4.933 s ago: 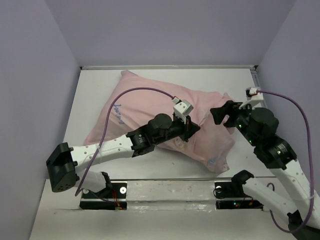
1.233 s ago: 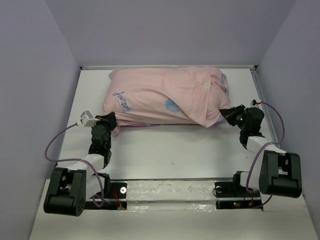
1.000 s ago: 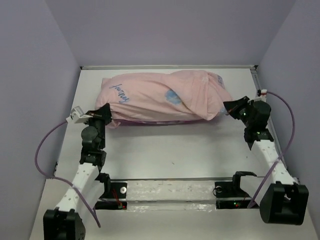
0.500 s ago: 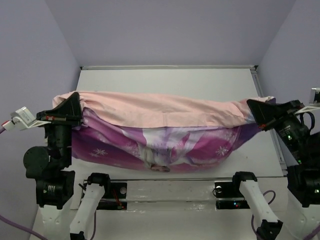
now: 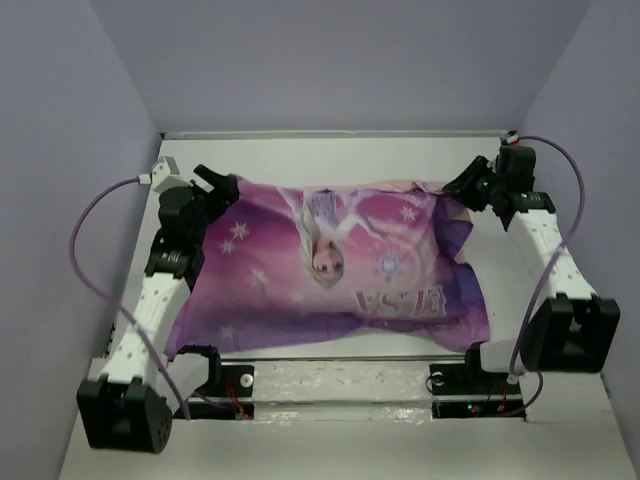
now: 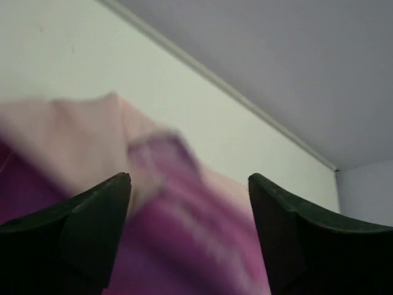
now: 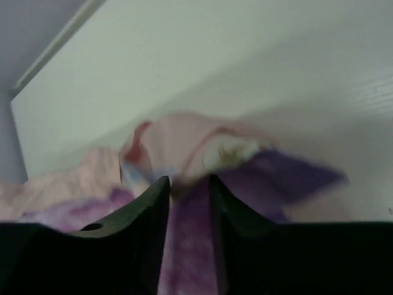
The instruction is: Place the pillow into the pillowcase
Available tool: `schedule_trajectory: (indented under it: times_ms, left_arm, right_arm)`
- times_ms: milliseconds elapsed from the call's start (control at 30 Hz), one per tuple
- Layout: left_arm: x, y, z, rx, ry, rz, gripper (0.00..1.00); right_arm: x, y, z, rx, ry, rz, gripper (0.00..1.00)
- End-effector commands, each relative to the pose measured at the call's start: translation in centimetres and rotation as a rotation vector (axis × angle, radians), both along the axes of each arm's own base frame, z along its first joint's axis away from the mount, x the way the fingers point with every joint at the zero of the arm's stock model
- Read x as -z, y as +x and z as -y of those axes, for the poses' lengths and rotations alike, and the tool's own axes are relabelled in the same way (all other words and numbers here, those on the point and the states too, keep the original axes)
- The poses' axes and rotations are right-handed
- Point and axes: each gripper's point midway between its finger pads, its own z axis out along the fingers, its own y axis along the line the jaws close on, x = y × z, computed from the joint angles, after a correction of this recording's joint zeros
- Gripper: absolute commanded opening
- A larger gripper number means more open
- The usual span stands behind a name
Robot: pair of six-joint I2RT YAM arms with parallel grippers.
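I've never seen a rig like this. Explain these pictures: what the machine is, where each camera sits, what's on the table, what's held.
Two robot arms, left and right, are bolted at the near edge of a white table; each ends in a two-finger tool. One picture looks down from above and behind; the others come from wrist cameras. On the table lies a purple pillowcase, printed side up, looking stuffed; no view clearly shows the pillow. The left tool stands wide open at its far left corner, holding nothing. The right tool is at the far right corner, fingers close together, cloth in the gap; whether it grips is unclear.
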Motion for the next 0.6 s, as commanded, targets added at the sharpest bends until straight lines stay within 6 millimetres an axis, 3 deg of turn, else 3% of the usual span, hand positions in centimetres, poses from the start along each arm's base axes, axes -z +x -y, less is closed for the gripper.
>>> schedule_trajectory:
  times_ms: [0,67,100,133,200,267,300,367,400,467,500,567]
  left_arm:
    - [-5.4,6.6,0.5,0.026,-0.078,0.163,0.99]
    - [-7.7,7.4,0.9,0.052,-0.066,0.189,0.99]
    - [-10.5,7.2,0.8,0.049,-0.052,0.244,0.99]
    - [-11.4,7.0,0.5,0.039,-0.043,0.259,0.99]
    - [-12.4,6.0,0.5,0.04,-0.018,0.279,0.99]
    - [-11.5,5.3,0.9,0.066,-0.015,0.268,0.99]
    - [-9.3,5.4,1.4,0.095,-0.017,0.227,0.99]
    - [-7.1,5.5,1.7,0.11,-0.017,0.189,0.99]
    - [-4.7,5.5,1.7,0.112,-0.014,0.14,0.99]
    - [-2.5,5.1,1.3,0.089,-0.001,0.103,0.99]
    - [-0.4,4.5,0.8,0.067,0.002,0.071,0.99]
    - [1.6,4.3,-0.9,-0.027,0.006,0.05,0.99]
  right_arm:
    - [-4.5,5.4,2.6,0.115,-0.069,0.188,0.63]
    - [-7.1,5.7,3.0,0.119,-0.095,0.246,0.7]
    - [-9.2,5.7,2.9,0.111,-0.104,0.296,0.73]
    - [-10.7,5.2,2.5,0.089,-0.102,0.338,0.74]
    - [-11.2,4.6,1.4,0.024,-0.086,0.363,0.74]
    - [-11.2,3.5,-0.8,-0.042,-0.064,0.388,0.74]
    - [-10.6,3.1,-2.1,-0.088,-0.048,0.389,0.73]
    - [-8.9,2.7,-4.3,-0.151,-0.038,0.37,0.73]
    - [-8.0,2.3,-6.5,-0.211,-0.041,0.353,0.73]
    - [-4.9,2.1,-6.7,-0.205,-0.071,0.287,0.74]
    - [-3.9,2.0,-6.6,-0.198,-0.076,0.27,0.74]
    - [-1.3,2.1,-6.3,-0.184,-0.083,0.219,0.75]
